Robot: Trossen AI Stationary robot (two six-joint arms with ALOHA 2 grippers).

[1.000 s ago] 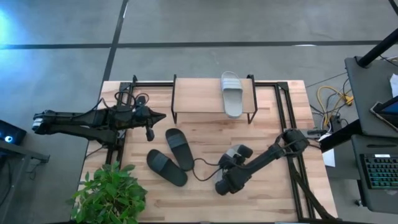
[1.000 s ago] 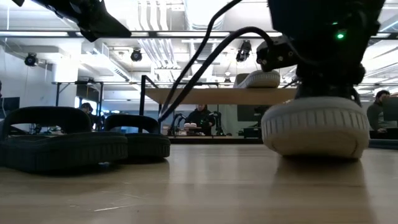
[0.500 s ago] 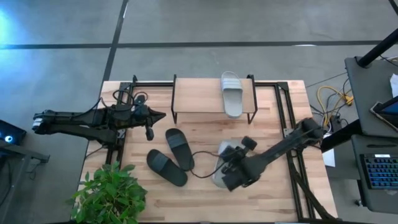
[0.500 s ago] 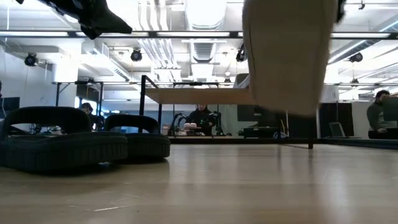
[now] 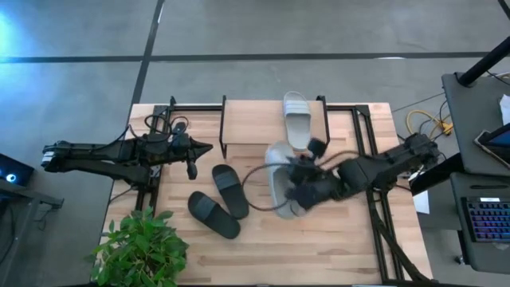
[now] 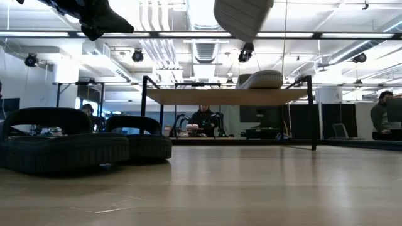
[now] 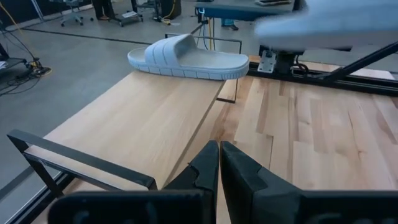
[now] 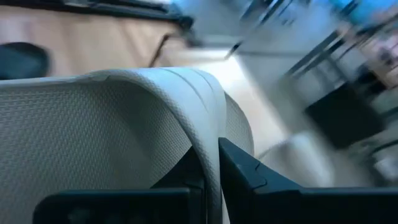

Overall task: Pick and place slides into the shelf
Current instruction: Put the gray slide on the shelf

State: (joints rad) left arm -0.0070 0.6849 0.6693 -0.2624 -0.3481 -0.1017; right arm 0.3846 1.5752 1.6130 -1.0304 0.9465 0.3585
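**Grey slide in the air, right end effector half hidden behind it**

You are looking at the right end effector [image 5: 301, 188] carrying a light grey slide [image 5: 280, 190] above the counter [image 5: 335, 247], just in front of the shelf [image 5: 253, 126]. In the right wrist view the two fingers [image 8: 239, 171] are pinching the slide's wide strap [image 8: 199, 112], with only that thin strap between them. From above, the arm is covering much of the grip, and motion blur is smearing the slide's outline, so you cannot tell its exact tilt. In the low view only the slide's lower part [image 6: 242, 17] is showing; the rest is cut off by the frame's upper edge, and the end effector itself is out of that picture.

The other grey slide [image 5: 296, 119] is lying on the shelf's plank top, toward its right end, strap up. The two black slides [image 5: 221, 201] are resting on the counter side by side, left of the carried one; whether they are touching is hard to say from above.

The left end effector [image 5: 209, 148] is waiting above the counter's left side, near the shelf's left end, its fingers pressed together and holding nothing. A potted plant [image 5: 143, 247] is overlapping the counter's near left corner.
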